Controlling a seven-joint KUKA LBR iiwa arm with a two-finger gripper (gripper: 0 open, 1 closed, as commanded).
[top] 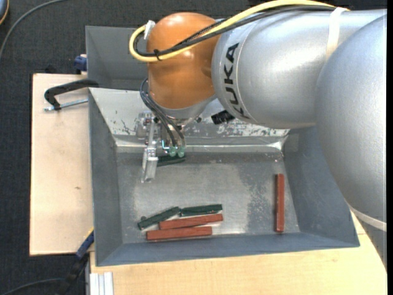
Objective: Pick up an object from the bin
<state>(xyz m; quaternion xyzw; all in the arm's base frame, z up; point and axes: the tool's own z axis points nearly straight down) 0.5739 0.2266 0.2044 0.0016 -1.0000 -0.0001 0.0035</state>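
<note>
The silver KUKA arm (295,60) comes in from the right and covers the bin's back right corner, a yellow cable (270,8) looping over its orange cover (178,60). Below it sits the grey metal bin (101,183) with sloping walls. Its floor (215,183) is dull, speckled and scuffed, and the back wall is scratched. Dark carpet (37,35) lies beyond the bin.

The gripper (163,161) hangs over the back left of the bin floor, holding nothing; a small dark green piece (174,155) lies on the floor behind it, just in front of the back wall.

One red stick (279,203) lies alone along the right side. Near the front wall lie two red sticks (190,220) side by side, with two dark green sticks (158,217) touching them just behind.
</note>
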